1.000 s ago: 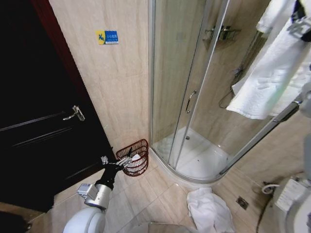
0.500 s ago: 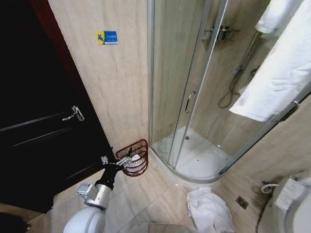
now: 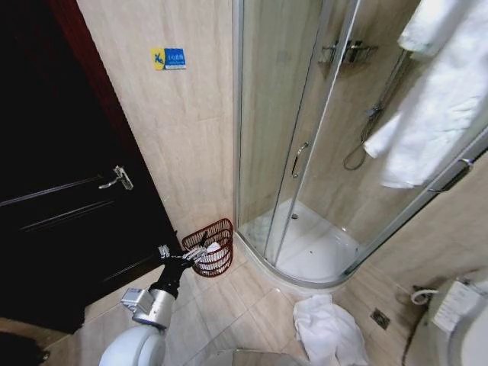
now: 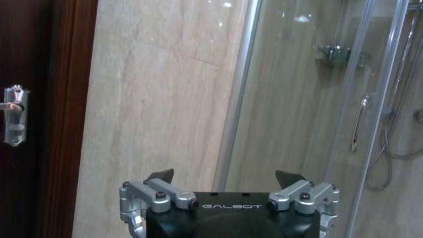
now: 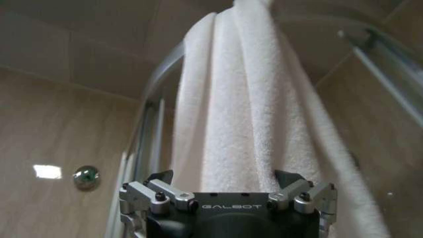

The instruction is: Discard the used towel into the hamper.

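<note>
A white towel (image 3: 438, 99) hangs bunched from the shower rail at the upper right of the head view. In the right wrist view the same towel (image 5: 244, 99) rises in folds straight ahead of my right gripper (image 5: 225, 176). That gripper is open, and the towel's lower part lies between its spread fingers. The hamper (image 3: 212, 245), a dark reddish-brown wire basket, stands on the floor against the wall beside the shower. My left gripper (image 3: 194, 253) hovers well above the hamper. It is open (image 4: 225, 176) and holds nothing.
Another white cloth (image 3: 329, 332) lies crumpled on the floor tiles near the shower base. A glass shower enclosure (image 3: 305, 152) fills the middle, a dark door (image 3: 69, 198) stands at the left, and a toilet (image 3: 457, 313) sits at the lower right.
The hanging towel is still in much the same place at the upper right. The right arm part seen at the right edge a second ago has left the head view. The left arm is still.
</note>
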You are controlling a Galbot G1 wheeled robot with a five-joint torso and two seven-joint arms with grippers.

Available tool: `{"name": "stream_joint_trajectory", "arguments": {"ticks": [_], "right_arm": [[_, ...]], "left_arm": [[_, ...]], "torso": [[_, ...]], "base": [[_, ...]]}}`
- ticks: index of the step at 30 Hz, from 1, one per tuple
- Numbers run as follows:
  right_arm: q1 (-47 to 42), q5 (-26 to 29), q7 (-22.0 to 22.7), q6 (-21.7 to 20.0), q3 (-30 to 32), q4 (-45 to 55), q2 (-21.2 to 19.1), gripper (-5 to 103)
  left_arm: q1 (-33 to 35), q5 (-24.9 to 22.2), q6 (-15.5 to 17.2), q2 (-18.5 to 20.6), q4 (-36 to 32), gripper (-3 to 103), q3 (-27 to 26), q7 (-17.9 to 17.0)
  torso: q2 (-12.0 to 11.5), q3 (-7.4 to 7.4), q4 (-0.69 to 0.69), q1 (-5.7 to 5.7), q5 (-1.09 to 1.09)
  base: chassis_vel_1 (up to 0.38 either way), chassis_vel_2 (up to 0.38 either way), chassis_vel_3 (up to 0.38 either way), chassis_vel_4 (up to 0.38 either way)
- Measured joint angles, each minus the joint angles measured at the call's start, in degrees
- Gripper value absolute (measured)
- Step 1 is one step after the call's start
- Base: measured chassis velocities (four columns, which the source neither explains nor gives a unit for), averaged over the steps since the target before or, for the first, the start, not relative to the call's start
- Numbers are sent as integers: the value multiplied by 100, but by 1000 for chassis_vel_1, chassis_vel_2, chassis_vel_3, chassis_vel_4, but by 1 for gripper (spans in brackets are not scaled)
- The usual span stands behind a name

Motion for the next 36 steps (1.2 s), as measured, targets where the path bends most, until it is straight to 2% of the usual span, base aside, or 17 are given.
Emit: {"name": "stream_joint_trajectory", "arguments": {"ticks": [4,6,7,8,10,11,13,14,15,19,22,26,30,33,34,36], "right_arm": [[290,-101,-1,-43,-390,18,18,100],[632,-367,-8,-47,-757,-75,100,100],[886,-693,-11,-41,-1021,-226,172,100],[886,-693,-11,-41,-1021,-226,172,100],[1288,-1757,-120,89,-1398,-675,321,100],[1288,-1757,-120,89,-1398,-675,321,100],[1626,-2884,-263,202,-1646,-1165,479,100],[1742,-3281,-309,227,-1696,-1338,545,100],[1742,-3281,-309,227,-1696,-1338,545,100],[1874,-4482,-397,400,-1628,-1665,686,100],[1851,-4759,-404,480,-1515,-1694,680,100],[1813,-4812,-408,519,-1370,-1797,641,100],[1787,-4411,-400,471,-1290,-1924,596,100],[1783,-3670,-325,260,-1387,-1816,578,100],[1783,-3670,-325,260,-1387,-1816,578,100],[1851,-3296,-292,173,-1561,-1708,606,100]], "left_arm": [[0,0,0,0,0,100,0,0],[-1,0,0,0,0,100,0,0],[0,0,0,1,0,100,0,0],[0,0,0,1,0,100,0,0],[0,0,0,0,0,100,0,0],[0,0,0,0,0,100,0,0],[0,0,0,1,0,100,0,0],[0,0,0,0,0,100,0,0],[0,0,0,0,0,100,0,0],[0,0,0,0,0,100,0,0],[0,0,0,0,0,100,0,0],[0,0,0,0,0,100,0,0],[0,0,0,0,0,100,0,0],[0,0,0,0,0,100,0,0],[0,0,0,0,0,100,0,0],[0,0,0,0,0,100,0,0]], "torso": [[0,0,0,0,1],[0,0,0,0,2],[0,0,0,0,-1],[0,0,0,0,-1],[0,0,3,0,-1],[0,0,3,0,-1],[0,1,3,1,3],[-1,1,2,2,1],[-1,1,2,2,1],[0,1,1,2,2],[0,0,0,1,1],[0,0,0,1,1],[0,0,-1,1,2],[0,0,-1,1,2],[0,0,-1,1,2],[0,0,2,0,0]], "base": [[0,0,0,0],[0,0,0,0],[0,0,0,0],[0,0,0,0],[0,0,0,0],[0,0,0,0],[0,0,0,0],[0,0,0,0],[0,0,0,0],[0,0,0,0],[0,0,0,0],[0,0,0,0],[0,0,0,0],[0,0,0,0],[0,0,0,0],[0,0,0,0]]}}
